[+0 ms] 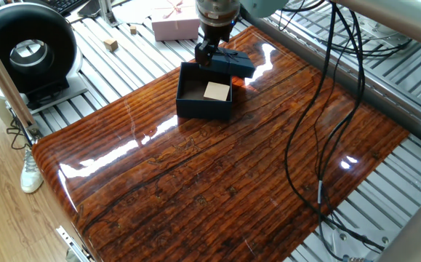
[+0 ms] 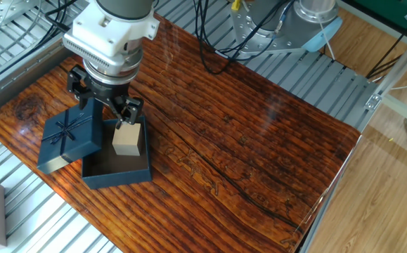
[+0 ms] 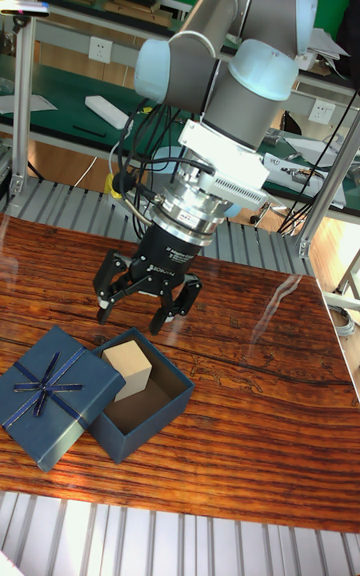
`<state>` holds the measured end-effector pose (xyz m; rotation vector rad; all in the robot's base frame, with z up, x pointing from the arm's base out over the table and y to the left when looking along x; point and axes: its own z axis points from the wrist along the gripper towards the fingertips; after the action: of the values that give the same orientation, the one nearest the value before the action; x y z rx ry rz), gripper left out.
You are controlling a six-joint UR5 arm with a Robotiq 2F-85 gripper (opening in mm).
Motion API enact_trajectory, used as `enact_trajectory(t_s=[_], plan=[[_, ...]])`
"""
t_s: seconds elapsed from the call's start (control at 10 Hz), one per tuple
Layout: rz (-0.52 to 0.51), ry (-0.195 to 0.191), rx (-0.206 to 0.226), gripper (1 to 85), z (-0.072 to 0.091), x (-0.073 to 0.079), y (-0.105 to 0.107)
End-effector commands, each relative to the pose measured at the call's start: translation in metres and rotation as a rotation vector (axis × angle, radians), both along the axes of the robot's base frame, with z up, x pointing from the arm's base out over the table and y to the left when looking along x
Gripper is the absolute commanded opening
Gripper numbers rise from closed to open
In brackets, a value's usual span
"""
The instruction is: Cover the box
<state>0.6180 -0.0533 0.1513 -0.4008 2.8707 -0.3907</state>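
pincer sits above the far rim of the small square navy cardboard box on the glossy wooden bench; we see the navy lid with bow propped just behind it. from the other side, we see the pincer spread open, holding nothing, over the lid and the tan block inside the box. in the tall view, we see its fingers apart above both.
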Motion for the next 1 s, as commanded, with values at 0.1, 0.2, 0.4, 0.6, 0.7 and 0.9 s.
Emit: enact_trajectory(t_s=[0.1,0.2,0.4,0.6,0.7,0.9], plan=[[0.003,-0.008,0.028,75.7,0.0031,0.003,0.0097],[0.004,-0.005,0.016,75.0,0.0042,0.002,0.0062],[0.015,0.0,0.022,74.7,0.0034,0.0016,0.0084],[0.013,0.002,0.033,74.7,0.0027,0.0009,0.011],[0.007,0.009,0.029,74.7,0.0025,-0.0011,0.0097],[0.002,0.011,0.034,74.7,0.003,-0.001,0.0119]])
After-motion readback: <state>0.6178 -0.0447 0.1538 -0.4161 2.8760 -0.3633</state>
